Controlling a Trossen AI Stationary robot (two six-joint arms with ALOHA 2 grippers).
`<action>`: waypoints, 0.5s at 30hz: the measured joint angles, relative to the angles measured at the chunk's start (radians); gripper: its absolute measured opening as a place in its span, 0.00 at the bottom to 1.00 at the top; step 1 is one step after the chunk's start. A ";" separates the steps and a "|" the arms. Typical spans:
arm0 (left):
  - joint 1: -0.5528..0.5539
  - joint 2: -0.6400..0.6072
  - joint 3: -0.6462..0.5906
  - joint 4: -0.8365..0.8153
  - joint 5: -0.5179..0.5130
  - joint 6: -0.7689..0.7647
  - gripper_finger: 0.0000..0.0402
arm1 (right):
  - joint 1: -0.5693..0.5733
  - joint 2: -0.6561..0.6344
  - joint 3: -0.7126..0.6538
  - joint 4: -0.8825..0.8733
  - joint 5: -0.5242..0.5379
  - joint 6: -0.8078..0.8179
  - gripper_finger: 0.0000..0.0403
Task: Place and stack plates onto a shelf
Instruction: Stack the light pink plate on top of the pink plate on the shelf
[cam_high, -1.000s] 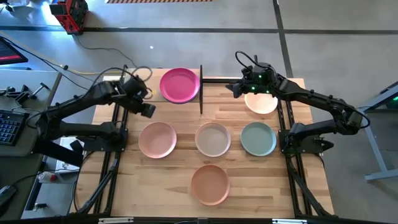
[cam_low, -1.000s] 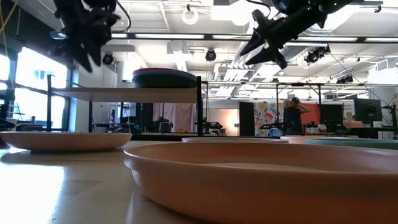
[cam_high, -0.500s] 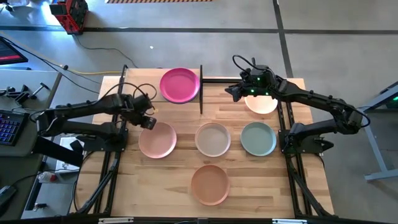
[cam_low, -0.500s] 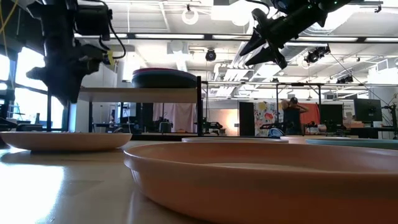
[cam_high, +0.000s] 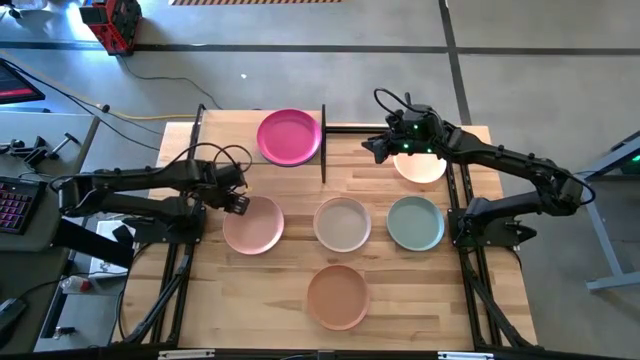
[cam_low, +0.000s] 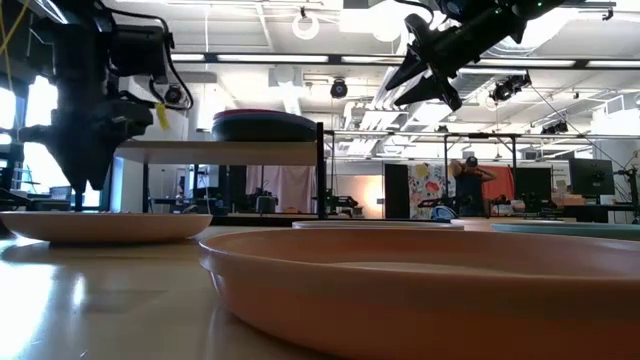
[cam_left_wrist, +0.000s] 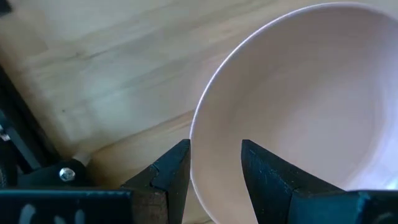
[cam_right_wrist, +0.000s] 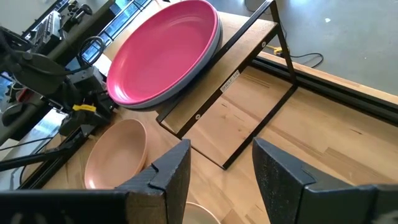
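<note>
I've got the left gripper (cam_high: 238, 203) down at the pink plate (cam_high: 253, 224), fingers apart and straddling its rim: in the left wrist view one finger (cam_left_wrist: 163, 177) sits outside the rim, the other (cam_left_wrist: 268, 174) over the inside, nothing pinched yet. The right gripper (cam_high: 378, 146) hangs high w/ fingers apart and empty, just beside the cream plate (cam_high: 420, 164) at the table's far right.

The shelf (cam_low: 220, 151) is ahead of the left fingers and already carries the magenta plate (cam_high: 289, 136) on top of a dark grey one (cam_low: 265, 127). The beige plate (cam_high: 343, 223), sage green plate (cam_high: 415, 222) and peach-orange plate (cam_high: 338, 295) lie flat on the table, apart from each other.

Risks as I judge them: if I close while too shallow on the rim, the plate could tip or slip out on the lift. Coming in low, its edge may catch the shelf board or a black post (cam_high: 323, 143). Setting it down off-centre could shove the magenta stack. Both arms near the shelf = clash risk.
</note>
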 joint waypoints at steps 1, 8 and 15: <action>0.000 0.000 -0.006 -0.002 0.000 -0.013 0.33 | 0.000 0.000 0.000 0.000 0.000 0.000 0.38; 0.000 0.000 -0.058 0.060 0.019 -0.026 0.33 | 0.000 0.000 0.000 0.000 0.000 0.004 0.38; 0.000 0.003 -0.101 0.094 0.020 -0.027 0.33 | 0.000 0.000 0.000 0.000 0.000 0.004 0.38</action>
